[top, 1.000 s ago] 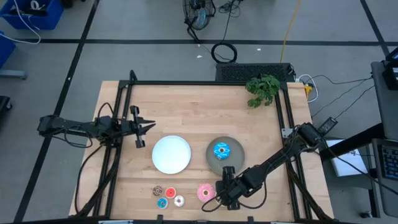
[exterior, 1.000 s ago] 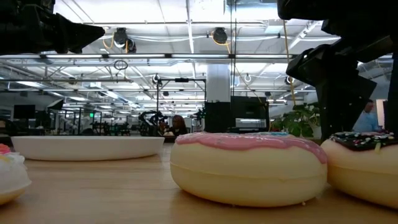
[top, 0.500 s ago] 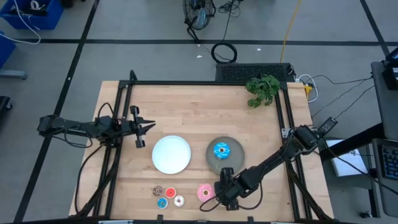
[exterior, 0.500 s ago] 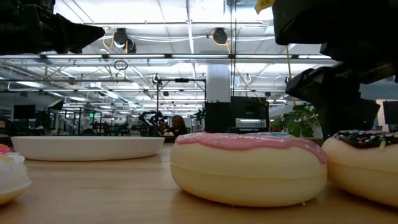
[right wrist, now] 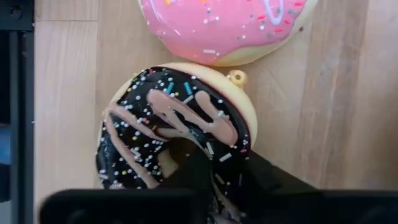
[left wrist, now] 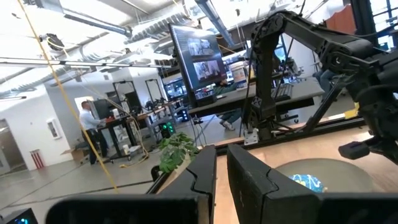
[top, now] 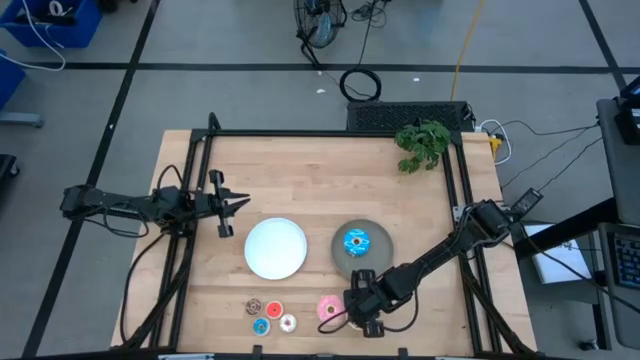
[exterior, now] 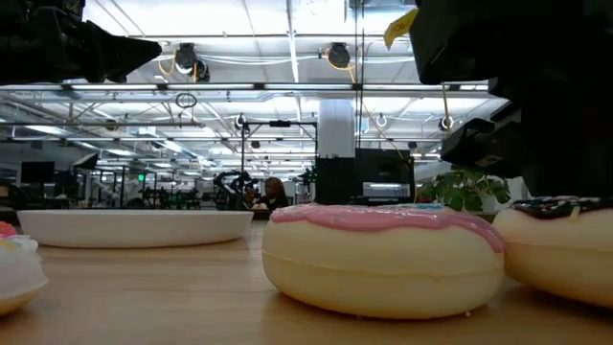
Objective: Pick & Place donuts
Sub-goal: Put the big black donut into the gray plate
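Now the right tool (top: 352,318) is low over the bench (top: 300,180), pinched on the dark brown sprinkled donut (right wrist: 177,134). The pink donut (right wrist: 227,25) touches it. Next it likely must lift. The left tool (top: 240,204) waits, fingers together.

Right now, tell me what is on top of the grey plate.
A blue donut lies on the grey plate, near its middle. Nothing else shows on it; the plate under the donut is covered.

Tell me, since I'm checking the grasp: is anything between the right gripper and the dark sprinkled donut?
Nothing visible. The right gripper is already on the dark sprinkled donut, fingers at its hole. The pink donut lies right beside it.
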